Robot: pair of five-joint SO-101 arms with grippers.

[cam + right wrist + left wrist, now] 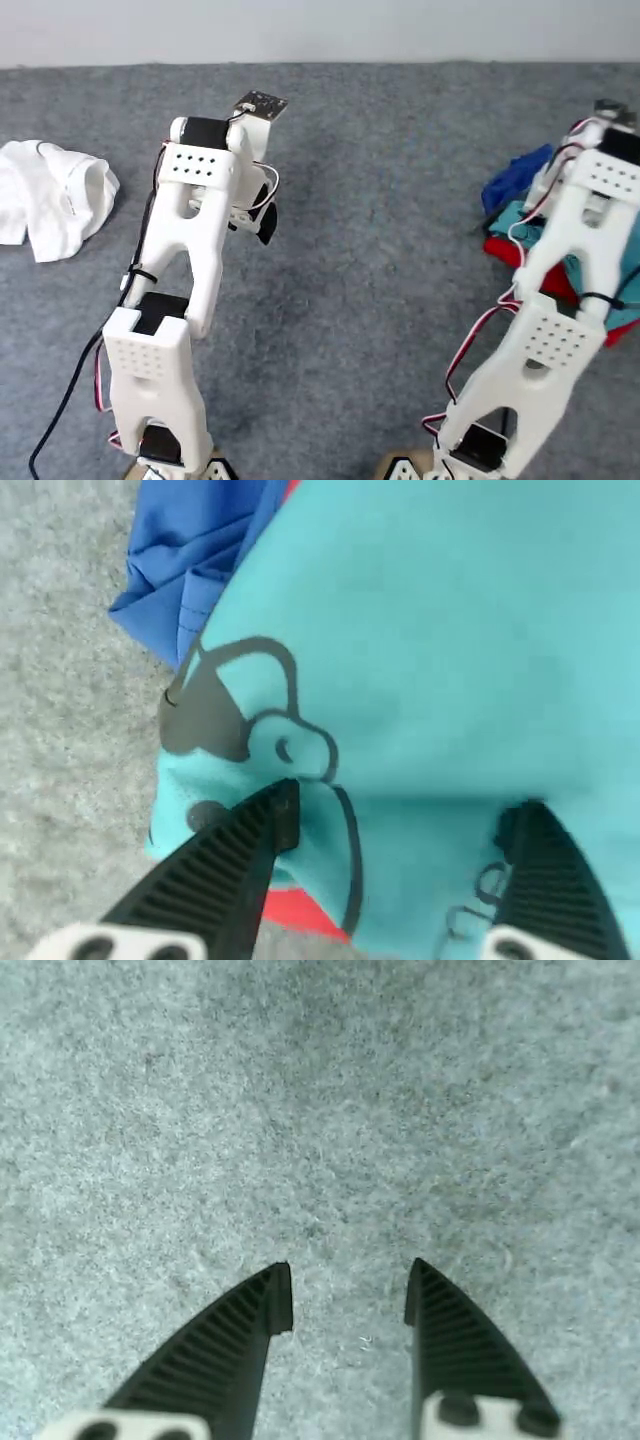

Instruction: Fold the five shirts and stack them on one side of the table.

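A crumpled white shirt [55,195] lies at the table's left edge. At the right edge sits a heap of shirts: a blue shirt [515,178], a teal shirt [520,222] and a red shirt [545,278]. My right gripper [400,820] is open just over the teal shirt [430,630] with its grey print, the fingers pressing into the cloth; the blue shirt [190,550] lies beside it. My left gripper [348,1295] hangs open over bare grey carpet [320,1110], near the table's middle [262,215].
The grey carpeted table [380,260] spreads between the two arms. A pale wall runs along the far edge. Red and black cables trail along both arms.
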